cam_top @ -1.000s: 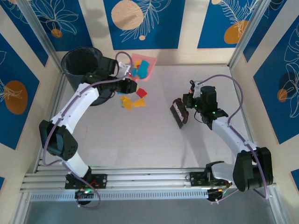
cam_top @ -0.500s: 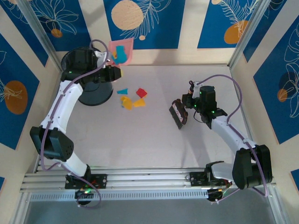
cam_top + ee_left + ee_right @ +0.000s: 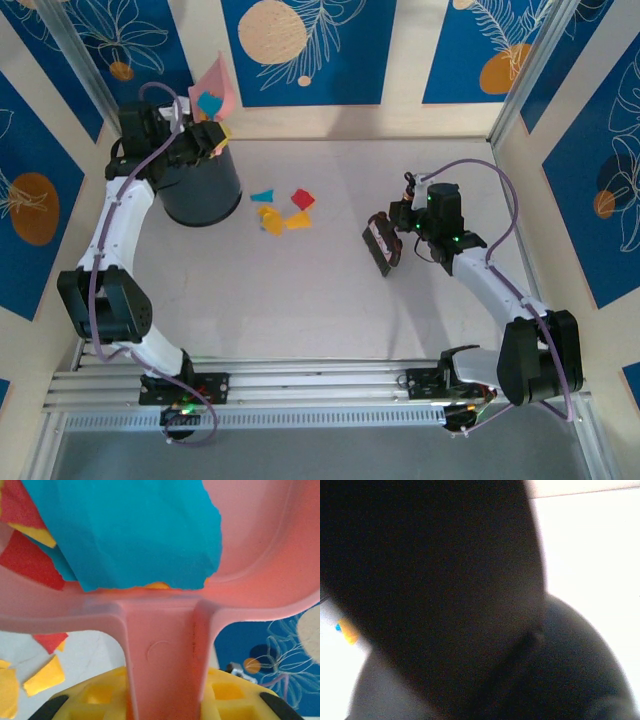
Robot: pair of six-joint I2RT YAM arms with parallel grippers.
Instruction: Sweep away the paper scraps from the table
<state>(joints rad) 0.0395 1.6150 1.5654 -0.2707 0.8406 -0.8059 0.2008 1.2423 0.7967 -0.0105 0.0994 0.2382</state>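
A few paper scraps [image 3: 281, 211], cyan, red, yellow and orange, lie on the table [image 3: 300, 300] right of the black bin [image 3: 200, 187]. My left gripper [image 3: 203, 141] is shut on the handle of the pink dustpan [image 3: 215, 88], which is tipped up steeply above the bin's far rim. In the left wrist view the yellow fingers [image 3: 100, 696] clamp the dustpan handle [image 3: 162, 650]. A large cyan scrap [image 3: 130, 530] with red and yellow bits lies in the pan. My right gripper [image 3: 407, 224] is shut on a black brush [image 3: 381, 244] right of centre.
Patterned blue-and-cream walls close in the back and both sides. Aluminium rails [image 3: 300, 385] run along the near edge. The dark brush [image 3: 445, 580] blocks most of the right wrist view, with a yellow scrap [image 3: 347, 631] at its left.
My left arm has carried the dustpan with its scraps from beside the pile up and left over the bin, tipping it steeply. The right arm and brush have stayed put.
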